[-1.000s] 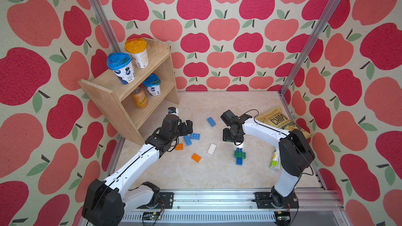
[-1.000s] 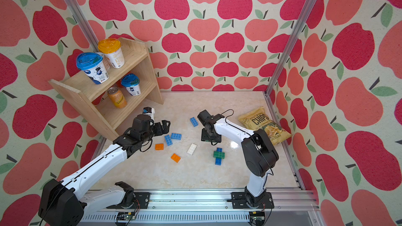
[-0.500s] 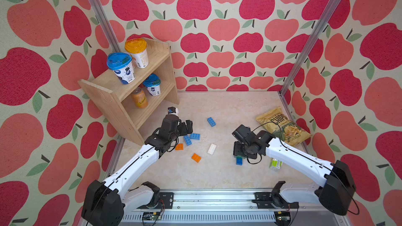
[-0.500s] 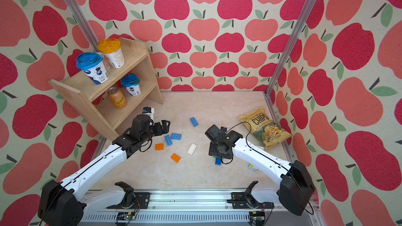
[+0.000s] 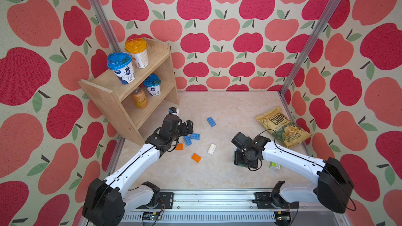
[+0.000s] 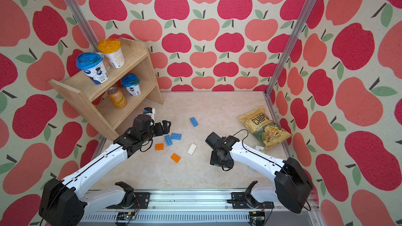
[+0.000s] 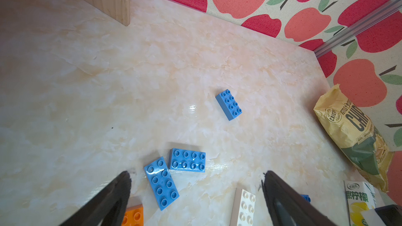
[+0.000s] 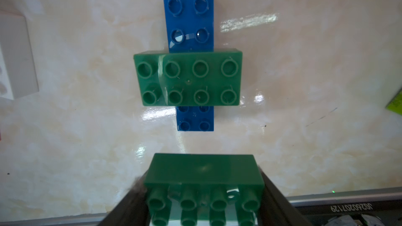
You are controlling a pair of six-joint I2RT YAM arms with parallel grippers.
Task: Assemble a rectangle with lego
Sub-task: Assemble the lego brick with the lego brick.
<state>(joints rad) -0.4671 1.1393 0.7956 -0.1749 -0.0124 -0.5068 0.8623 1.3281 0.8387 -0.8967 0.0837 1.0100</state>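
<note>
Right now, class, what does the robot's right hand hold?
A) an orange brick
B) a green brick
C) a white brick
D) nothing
B: the right wrist view shows the right hand clamped on a green 2x4 brick, one finger on each end.

Green brick [image 8: 203,170] clamped between right fingers [image 8: 282,209]; second green brick [image 8: 188,79] crosswise atop a dark-blue brick [image 8: 189,18]. Toward nine o'clock, scattered flat: blue bricks [image 5: 195,136], orange bricks [image 5: 196,157], white brick [image 5: 211,148].

I'm working in a lab test booth: apple-print walls [image 5: 195,7] on aluminium posts [image 5: 313,30], prop shelf [image 5: 108,98] at ten o'clock, mounting rail [image 5: 213,201] at six.
</note>
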